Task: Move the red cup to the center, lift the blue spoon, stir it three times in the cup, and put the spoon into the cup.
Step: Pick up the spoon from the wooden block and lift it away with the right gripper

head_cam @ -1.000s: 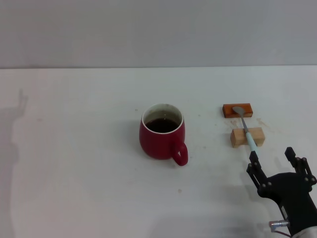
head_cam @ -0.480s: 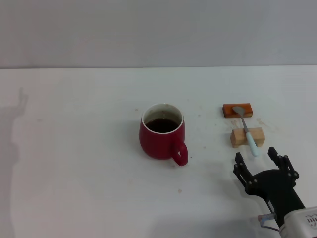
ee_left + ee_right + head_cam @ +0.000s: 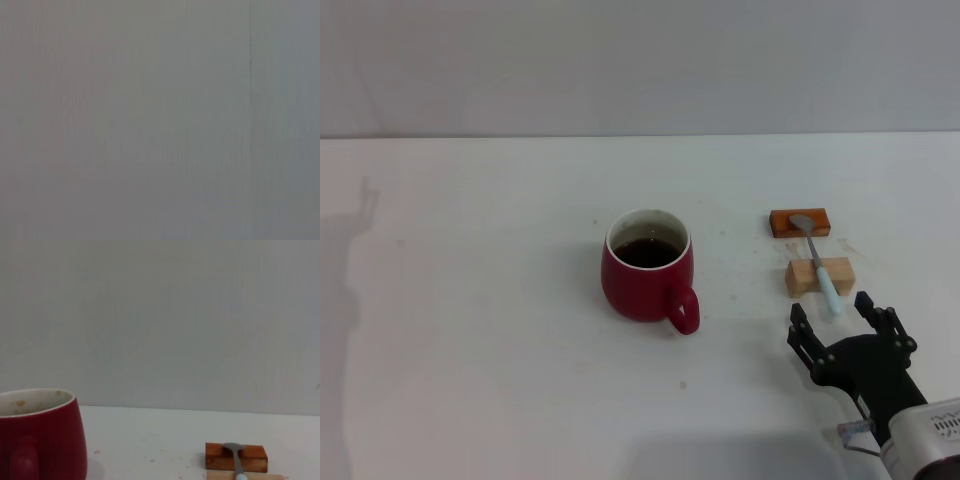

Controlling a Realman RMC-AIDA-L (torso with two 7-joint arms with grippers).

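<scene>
The red cup (image 3: pixel 648 268) stands near the table's middle with dark liquid in it and its handle towards me; it also shows in the right wrist view (image 3: pixel 37 435). The blue spoon (image 3: pixel 817 262) lies to its right, its grey bowl on an orange-red block (image 3: pixel 799 222) and its pale blue handle across a tan wooden block (image 3: pixel 819 276). The spoon's bowl shows in the right wrist view (image 3: pixel 234 456). My right gripper (image 3: pixel 833 323) is open and empty, low over the table just in front of the spoon's handle end. My left gripper is out of view.
The white table (image 3: pixel 470 300) ends at a grey wall behind. The orange-red block (image 3: pixel 236 456) shows in the right wrist view with the tan block's top edge (image 3: pixel 245 474) below it. The left wrist view shows only plain grey.
My right gripper has moved left and a little forward, from right of the spoon's handle end to straight in front of it. Cup and spoon have not moved.
</scene>
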